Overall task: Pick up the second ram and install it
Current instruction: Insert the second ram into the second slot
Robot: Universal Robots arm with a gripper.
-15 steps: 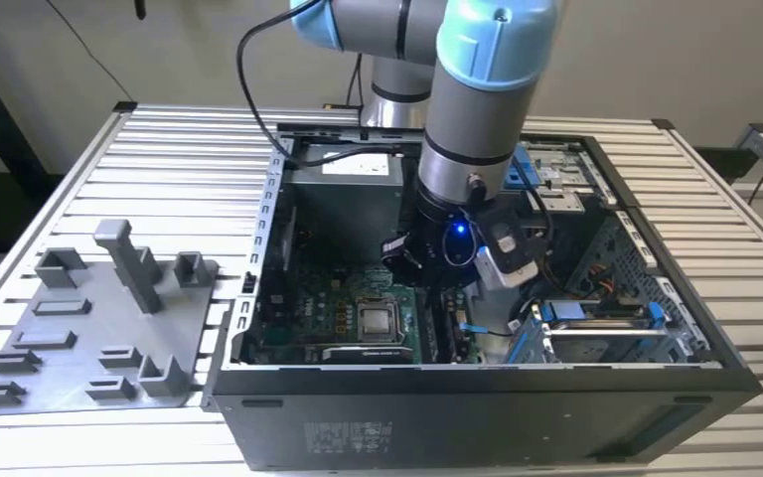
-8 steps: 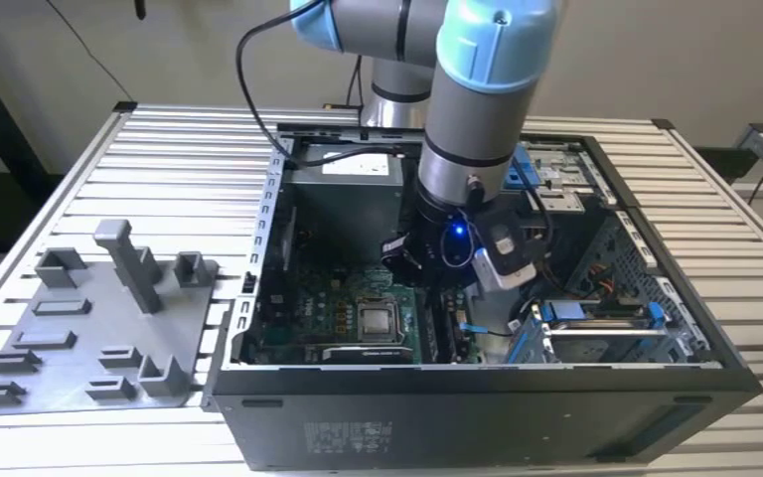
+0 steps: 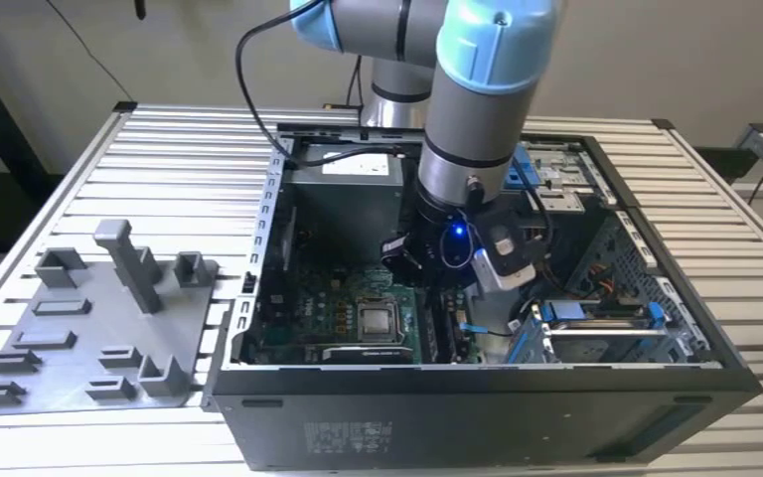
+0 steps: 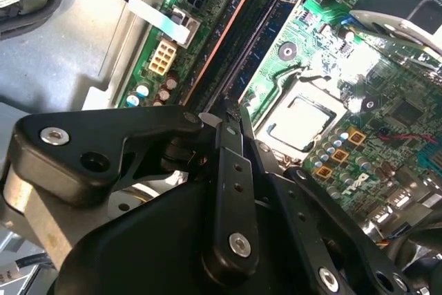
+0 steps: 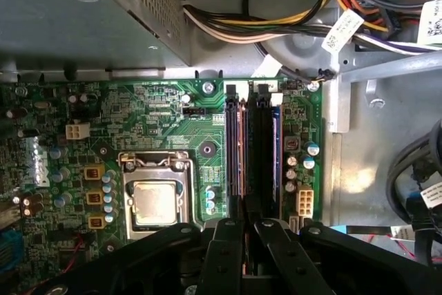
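My gripper (image 5: 250,236) hangs inside the open computer case (image 3: 488,407), low over the green motherboard (image 5: 166,122). Fingers (image 5: 224,253) drawn close, pinching the second ram (image 5: 239,150), which stands in the memory slots right of the processor (image 5: 155,202).

Grey tubular arm (image 3: 468,109) with light blue joint caps, upper centre of the exterior view. Black cable (image 3: 255,89) looped along it at upper left. Black wrist block with a small blue light (image 3: 457,235); white module (image 3: 504,260) beside it. Gripper (image 4: 231,119) matte black, flat linkage bars, silver screws (image 4: 239,243) at the pivots, lower half of both wrist views.
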